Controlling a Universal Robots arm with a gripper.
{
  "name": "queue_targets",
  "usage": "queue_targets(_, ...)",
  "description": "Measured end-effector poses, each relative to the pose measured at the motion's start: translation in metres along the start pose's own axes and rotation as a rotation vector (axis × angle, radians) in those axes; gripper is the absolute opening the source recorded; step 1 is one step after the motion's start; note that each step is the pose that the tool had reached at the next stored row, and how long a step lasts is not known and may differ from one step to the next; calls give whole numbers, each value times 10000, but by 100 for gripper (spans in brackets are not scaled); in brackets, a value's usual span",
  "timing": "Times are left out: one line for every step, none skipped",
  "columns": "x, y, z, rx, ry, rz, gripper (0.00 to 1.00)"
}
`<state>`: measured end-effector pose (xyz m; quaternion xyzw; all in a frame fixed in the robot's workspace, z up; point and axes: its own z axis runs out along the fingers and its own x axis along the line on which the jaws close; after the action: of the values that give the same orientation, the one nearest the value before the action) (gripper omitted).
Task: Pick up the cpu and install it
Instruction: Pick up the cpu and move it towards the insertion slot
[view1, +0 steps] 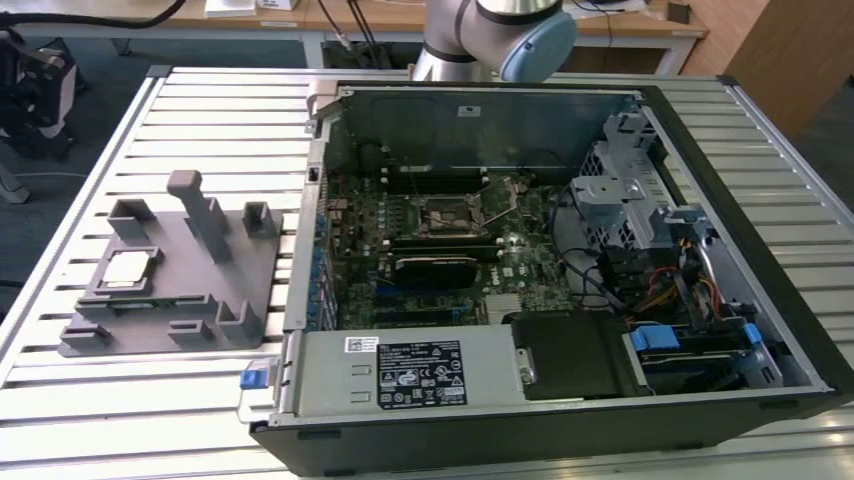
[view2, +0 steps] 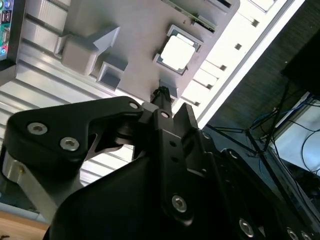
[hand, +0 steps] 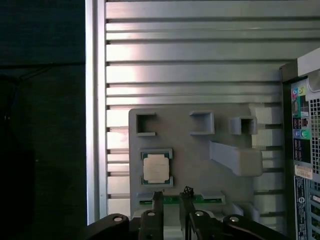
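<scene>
1. Two black jaws stand parted with nothing between them, as the first wrist view shows; their tips hang over a green strip (hand: 212, 199) at the edge of the grey fixture tray (hand: 200, 155).
2. Just beyond the tips, apart from them, the cpu (hand: 155, 167) lies flat in a square pocket of that tray, pale metal top upward; the second wrist view shows it too (view2: 176, 51), untouched.
3. In the exterior view the tray (view1: 174, 300) sits on the slatted metal counter (view1: 200, 120) at the exterior view's left, the cpu (view1: 127, 270) in it.
4. Beside the tray, towards the exterior view's right, the open computer case (view1: 561, 400) lies on its side.
5. Deeper in, the dark socket (view1: 447, 213) sits mid-motherboard.
6. Behind the case rises the robot arm (view1: 497, 30).
</scene>
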<state>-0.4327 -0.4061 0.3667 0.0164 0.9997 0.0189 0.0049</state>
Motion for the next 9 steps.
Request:
queue_targets(8,0,15,1,9,-53,29)
queue_targets(17,-1,29,2,18,-97,35)
queue_targets(25,-2,43,2,28,-146,35)
queue_targets(30,-3,57,2,42,-205,35)
queue_targets(33,-4,70,2,63,-274,41)
queue_targets(35,-4,84,4,79,-342,47)
queue_targets(37,-5,101,4,84,-393,47)
queue_targets(38,-5,118,2,94,-452,53)
queue_targets(39,-6,131,2,121,-533,53)
